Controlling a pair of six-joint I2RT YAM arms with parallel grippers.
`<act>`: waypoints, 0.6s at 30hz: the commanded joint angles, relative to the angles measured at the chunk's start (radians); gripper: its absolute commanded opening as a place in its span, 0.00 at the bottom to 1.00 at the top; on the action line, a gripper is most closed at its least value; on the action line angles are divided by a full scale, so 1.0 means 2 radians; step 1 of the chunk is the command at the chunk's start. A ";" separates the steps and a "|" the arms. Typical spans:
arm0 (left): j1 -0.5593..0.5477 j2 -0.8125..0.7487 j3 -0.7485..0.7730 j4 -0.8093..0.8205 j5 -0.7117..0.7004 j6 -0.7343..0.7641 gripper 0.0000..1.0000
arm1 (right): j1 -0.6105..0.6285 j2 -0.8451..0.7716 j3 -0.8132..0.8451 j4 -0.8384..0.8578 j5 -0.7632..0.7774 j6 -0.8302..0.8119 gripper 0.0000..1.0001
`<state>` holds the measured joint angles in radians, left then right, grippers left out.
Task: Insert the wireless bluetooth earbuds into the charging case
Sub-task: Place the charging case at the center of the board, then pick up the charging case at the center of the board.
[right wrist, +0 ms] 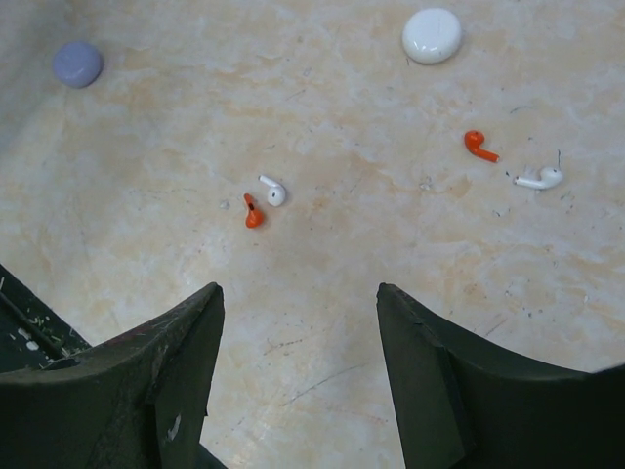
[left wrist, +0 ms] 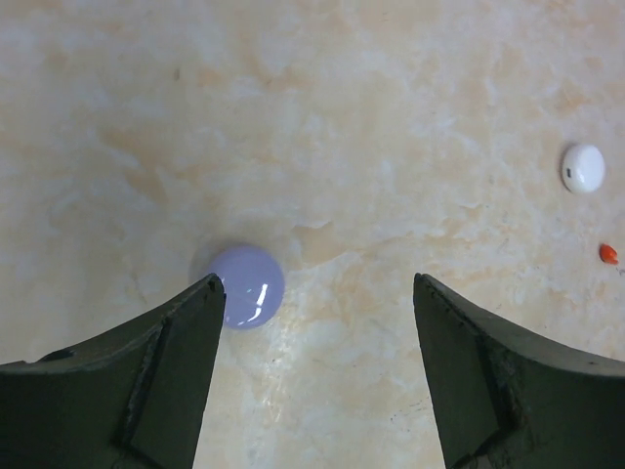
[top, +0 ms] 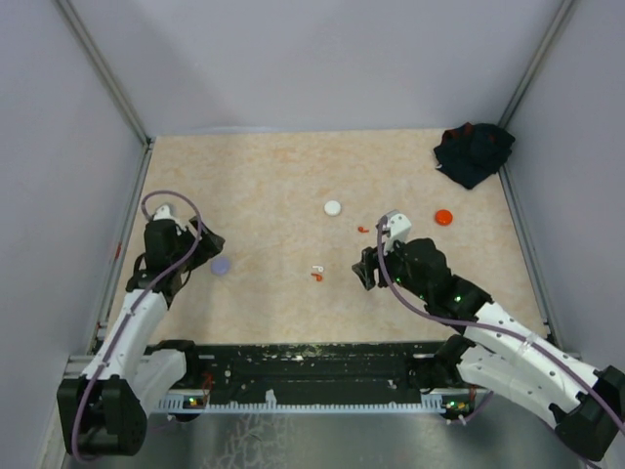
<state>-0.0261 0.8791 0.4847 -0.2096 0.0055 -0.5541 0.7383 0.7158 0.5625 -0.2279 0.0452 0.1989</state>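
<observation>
Three round charging cases lie shut on the table: a lavender case (top: 221, 265) (left wrist: 249, 285), a white case (top: 333, 207) (right wrist: 432, 35) and an orange case (top: 443, 217). Small earbuds are scattered mid-table. An orange earbud (right wrist: 254, 212) lies close to a white earbud (right wrist: 273, 190), and another orange earbud (right wrist: 479, 146) lies near a second white earbud (right wrist: 540, 179). My left gripper (left wrist: 314, 288) is open well above the table, with the lavender case beside its left fingertip and nothing between the jaws. My right gripper (right wrist: 298, 290) is open and empty, short of the nearer earbud pair.
A dark crumpled cloth (top: 474, 151) lies in the far right corner. Grey walls and metal rails enclose the tan table (top: 273, 176) on three sides. The black base rail runs along the near edge.
</observation>
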 commanded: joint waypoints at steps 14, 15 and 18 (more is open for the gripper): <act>-0.138 0.200 0.139 0.111 0.142 0.231 0.81 | -0.007 0.095 0.025 0.044 0.052 0.011 0.71; -0.144 0.215 0.148 0.126 0.146 0.232 0.81 | -0.008 0.095 0.022 0.046 0.053 0.013 0.72; -0.157 0.270 0.176 0.156 0.163 0.232 0.80 | -0.009 0.096 0.021 0.050 0.051 0.012 0.76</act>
<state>-0.3164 1.3228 0.7593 -0.0303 0.2913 -0.1394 0.7345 0.9115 0.5724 -0.2005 0.1246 0.2138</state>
